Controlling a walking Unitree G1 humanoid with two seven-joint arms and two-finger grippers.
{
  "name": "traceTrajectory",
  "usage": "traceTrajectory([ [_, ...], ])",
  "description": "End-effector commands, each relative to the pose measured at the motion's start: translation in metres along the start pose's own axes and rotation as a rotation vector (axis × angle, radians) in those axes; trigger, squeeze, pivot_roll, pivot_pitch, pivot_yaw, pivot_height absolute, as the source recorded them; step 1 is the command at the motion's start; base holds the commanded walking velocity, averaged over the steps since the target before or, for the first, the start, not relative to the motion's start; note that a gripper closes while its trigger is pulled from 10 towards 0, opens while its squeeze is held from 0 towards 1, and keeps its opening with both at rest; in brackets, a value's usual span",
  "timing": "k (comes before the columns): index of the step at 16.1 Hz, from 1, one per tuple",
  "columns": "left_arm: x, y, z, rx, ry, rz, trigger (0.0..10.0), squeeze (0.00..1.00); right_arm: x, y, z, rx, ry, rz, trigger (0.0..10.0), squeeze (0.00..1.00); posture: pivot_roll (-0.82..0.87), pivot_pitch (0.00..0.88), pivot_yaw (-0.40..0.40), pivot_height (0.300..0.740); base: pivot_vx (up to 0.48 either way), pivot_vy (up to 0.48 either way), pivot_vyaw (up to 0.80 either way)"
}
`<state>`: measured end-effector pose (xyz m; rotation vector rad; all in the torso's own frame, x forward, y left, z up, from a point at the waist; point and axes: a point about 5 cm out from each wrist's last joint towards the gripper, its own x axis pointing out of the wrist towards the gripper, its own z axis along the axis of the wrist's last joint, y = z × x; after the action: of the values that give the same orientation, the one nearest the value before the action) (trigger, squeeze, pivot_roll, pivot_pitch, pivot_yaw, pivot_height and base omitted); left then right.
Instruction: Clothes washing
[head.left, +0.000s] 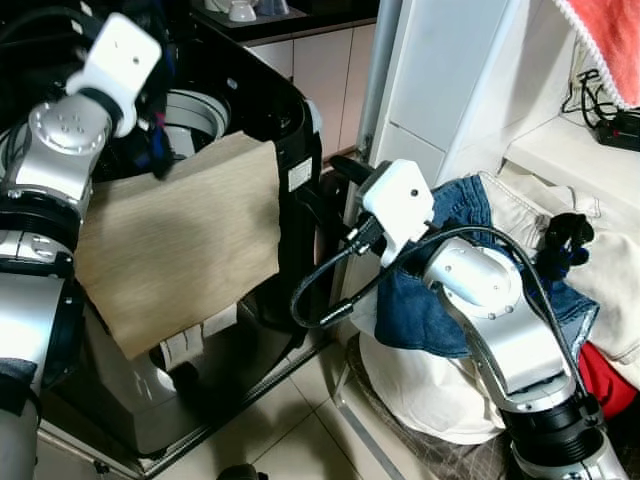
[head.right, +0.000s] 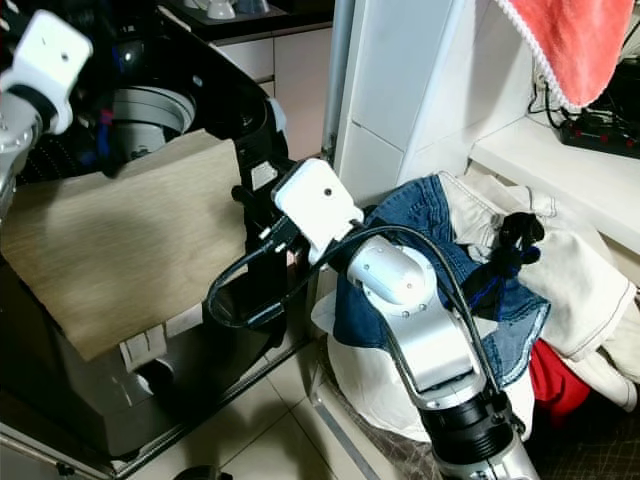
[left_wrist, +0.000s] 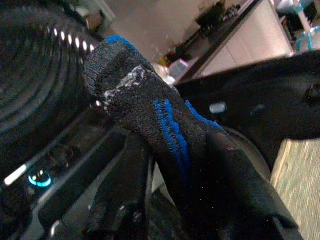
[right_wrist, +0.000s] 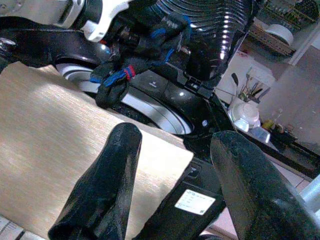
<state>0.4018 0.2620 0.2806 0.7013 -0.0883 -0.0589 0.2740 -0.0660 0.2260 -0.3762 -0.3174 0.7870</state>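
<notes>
My left gripper (head.left: 153, 140) is raised over the black washing machine's open drum (head.left: 200, 112). It is shut on a dark sock (left_wrist: 150, 115) with blue stripes. In the right wrist view the sock (right_wrist: 131, 56) dangles just above the drum opening (right_wrist: 155, 107). My right gripper (right_wrist: 175, 185) is open with nothing between its fingers, and it points at the washer's upper side (head.left: 300, 150). A heap of laundry lies to the right: blue jeans (head.left: 452, 300), white garments (head.left: 430, 385) and another dark sock (head.left: 566, 240) on top.
A beige wood-grain panel (head.left: 180, 240) leans across the washer's front. A white cabinet (head.left: 440, 70) stands behind the right arm. An orange towel (head.left: 608, 40) hangs at the top right above a shelf with cables (head.left: 612, 125). A red garment (head.left: 603, 382) pokes from the heap. Tiled floor (head.left: 290, 430) lies below.
</notes>
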Motion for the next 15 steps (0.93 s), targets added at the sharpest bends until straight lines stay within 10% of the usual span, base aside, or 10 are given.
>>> traceTrajectory([
  [1, 0.002, 0.006, 0.011, 0.011, -0.033, 0.009, 10.0, 1.00, -0.002, -0.001, 0.000, -0.008, 0.012, -0.011, 10.0, 0.00, -0.01, 0.000, -0.006, 0.740, 0.000, 0.000, 0.00],
  [6, 0.001, 0.005, 0.004, -0.003, -0.012, -0.001, 10.0, 1.00, -0.003, -0.001, -0.004, -0.010, 0.037, -0.020, 10.0, 0.00, 0.00, 0.000, -0.004, 0.740, 0.000, 0.000, 0.00],
  [9, -0.001, 0.021, 0.008, -0.198, -0.066, 0.148, 10.0, 1.00, -0.004, -0.023, -0.016, -0.008, 0.118, -0.220, 10.0, 0.00, 0.00, 0.000, -0.014, 0.740, 0.000, 0.000, 0.00],
  [10, -0.003, 0.032, 0.013, -0.231, -0.094, 0.219, 10.0, 0.00, -0.006, -0.036, -0.018, 0.011, 0.135, -0.319, 10.0, 0.00, 0.01, 0.000, -0.020, 0.740, 0.000, 0.000, 0.00],
  [13, -0.012, 0.057, 0.020, -0.064, -0.125, 0.356, 10.0, 0.00, -0.011, -0.056, -0.018, 0.059, 0.132, -0.488, 10.0, 0.00, 0.02, 0.000, 0.000, 0.740, 0.000, 0.000, 0.00],
  [15, -0.009, 0.051, 0.021, -0.113, -0.129, 0.266, 10.0, 0.00, -0.013, -0.055, -0.021, 0.080, 0.141, -0.508, 10.0, 0.00, 0.02, 0.000, 0.006, 0.740, 0.000, 0.000, 0.00],
])
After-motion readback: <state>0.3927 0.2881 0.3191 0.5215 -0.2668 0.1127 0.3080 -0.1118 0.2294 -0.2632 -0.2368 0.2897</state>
